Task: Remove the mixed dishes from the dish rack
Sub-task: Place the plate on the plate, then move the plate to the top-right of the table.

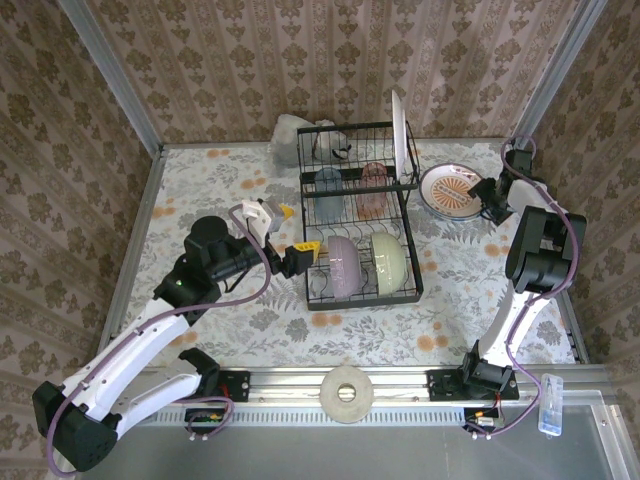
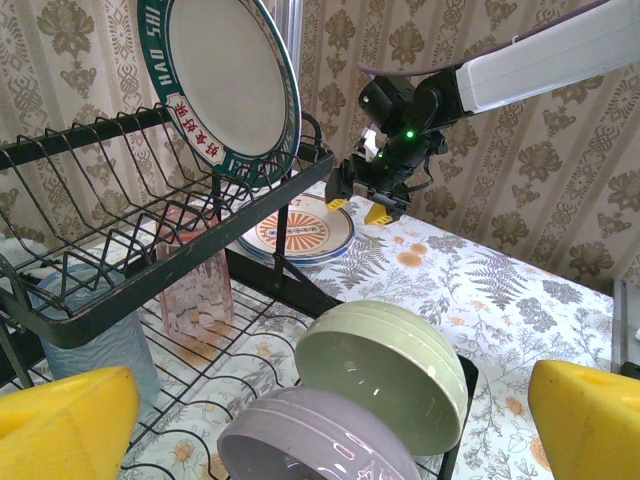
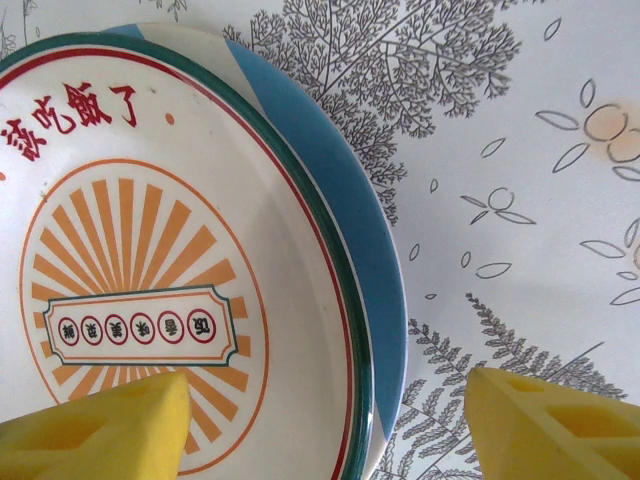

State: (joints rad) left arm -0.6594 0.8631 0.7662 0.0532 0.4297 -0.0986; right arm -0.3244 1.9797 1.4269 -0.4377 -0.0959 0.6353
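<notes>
Dish rack on a floral table, seen from above and from both wrists.

(a) Nearest, at the rack's left front corner, the left gripper faces the lower tier. Its yellow fingers are spread wide and hold nothing.

(b) In the rack's front lower section, a lavender bowl and a pale green bowl stand on edge, side by side.

(c) Farther in, under the rack's upper tier, stand a grey-blue tumbler and a pink tumbler.

(d) On the upper tier, at its right end, a white plate with a dark patterned rim stands upright.

(e) Just right of the rack's far half, a sunburst plate lies on a blue plate on the table. The right gripper hovers over their rim, jaws apart, gripping neither.

(f) Behind the rack's far left corner lies a grey-white lumpy object.
</notes>
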